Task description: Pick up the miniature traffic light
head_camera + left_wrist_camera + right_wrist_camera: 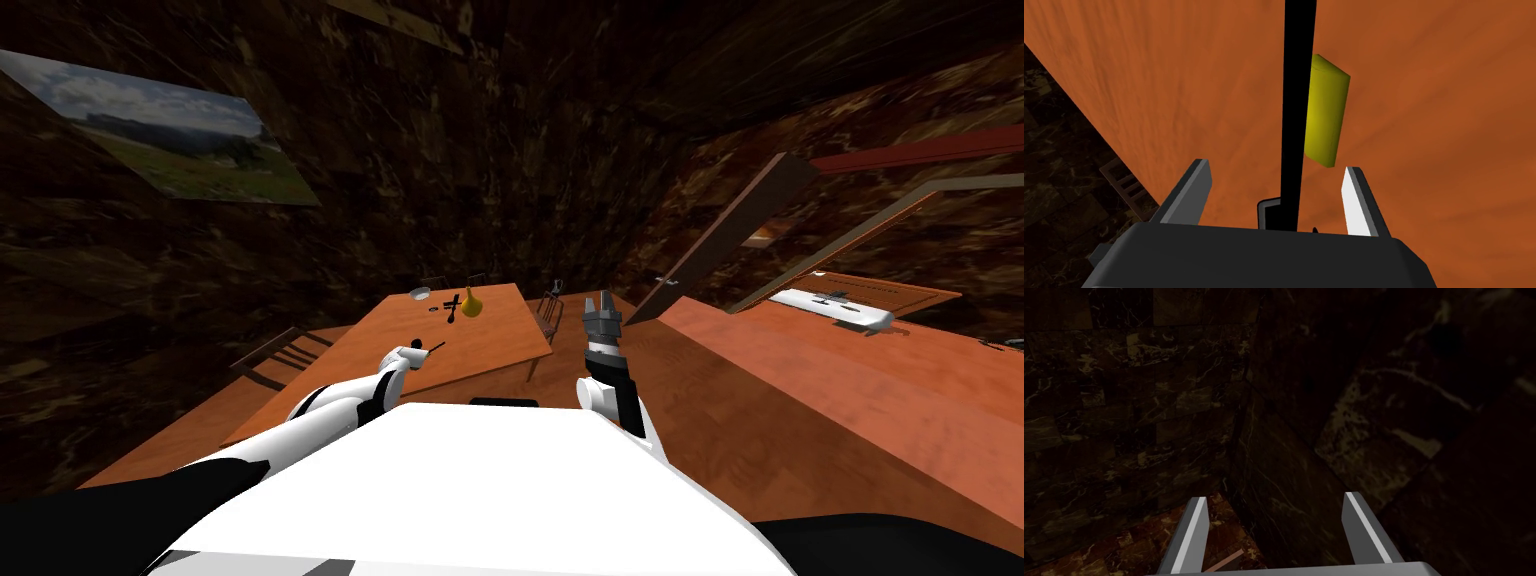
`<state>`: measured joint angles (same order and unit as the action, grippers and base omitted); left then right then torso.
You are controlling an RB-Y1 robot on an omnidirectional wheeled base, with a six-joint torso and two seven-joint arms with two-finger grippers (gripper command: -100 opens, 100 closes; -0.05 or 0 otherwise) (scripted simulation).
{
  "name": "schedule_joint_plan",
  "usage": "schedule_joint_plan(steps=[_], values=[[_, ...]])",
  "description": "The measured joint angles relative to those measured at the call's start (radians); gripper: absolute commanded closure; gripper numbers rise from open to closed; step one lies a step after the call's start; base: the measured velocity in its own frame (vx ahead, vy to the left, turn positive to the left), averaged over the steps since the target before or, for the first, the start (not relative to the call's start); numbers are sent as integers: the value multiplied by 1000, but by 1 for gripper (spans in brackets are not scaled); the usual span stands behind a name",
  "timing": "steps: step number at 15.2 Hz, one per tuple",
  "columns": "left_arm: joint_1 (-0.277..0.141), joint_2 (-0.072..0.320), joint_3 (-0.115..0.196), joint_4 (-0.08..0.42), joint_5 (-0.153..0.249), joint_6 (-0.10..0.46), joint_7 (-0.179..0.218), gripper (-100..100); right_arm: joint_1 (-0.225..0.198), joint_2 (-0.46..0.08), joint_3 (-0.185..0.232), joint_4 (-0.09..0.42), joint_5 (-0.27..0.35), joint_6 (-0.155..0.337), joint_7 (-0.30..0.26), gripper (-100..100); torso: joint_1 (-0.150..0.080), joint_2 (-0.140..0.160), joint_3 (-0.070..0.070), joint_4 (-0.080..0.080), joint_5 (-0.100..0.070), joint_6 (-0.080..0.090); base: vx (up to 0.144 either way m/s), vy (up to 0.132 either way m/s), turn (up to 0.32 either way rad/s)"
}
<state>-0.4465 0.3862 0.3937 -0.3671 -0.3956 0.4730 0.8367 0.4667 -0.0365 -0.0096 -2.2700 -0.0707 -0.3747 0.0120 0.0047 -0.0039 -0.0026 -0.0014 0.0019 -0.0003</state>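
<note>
The miniature traffic light (1298,90) is a thin, matte black pole with a smooth yellow block (1325,117), rounded at 1 end, fixed to its side. It shows against the orange-brown, wood-grained table (1434,165), with the pole running between the 2 fingers of the left gripper (1275,166), which are spread wide and touch neither side of it. The right gripper (1272,503) is also released, its 2 flat grey blades standing apart, raised off the table's right edge.

Miniature traffic light (1324,115): thin black pole, yellow housing.
</note>
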Motion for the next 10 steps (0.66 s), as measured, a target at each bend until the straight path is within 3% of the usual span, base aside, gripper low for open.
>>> schedule_joint_plan(steps=[5,6,8,10], values=[[-11,2,-1,9,-4,0,2,100,0,0,0,0,0,0,0,0,0,2,1,0,0,0,-20,-7,26],[-34,5,-3,31,-12,0,7,100,0,0,0,0,0,0,0,0,-1,3,2,1,0,0,-96,-49,106],[-97,24,-12,123,-38,-23,34,100,0,0,0,0,0,0,0,0,-3,7,3,1,0,0,-77,-37,37],[-47,-2,3,16,4,31,-19,100,0,0,0,0,0,0,0,0,-2,5,3,1,0,0,-28,-15,-2]])
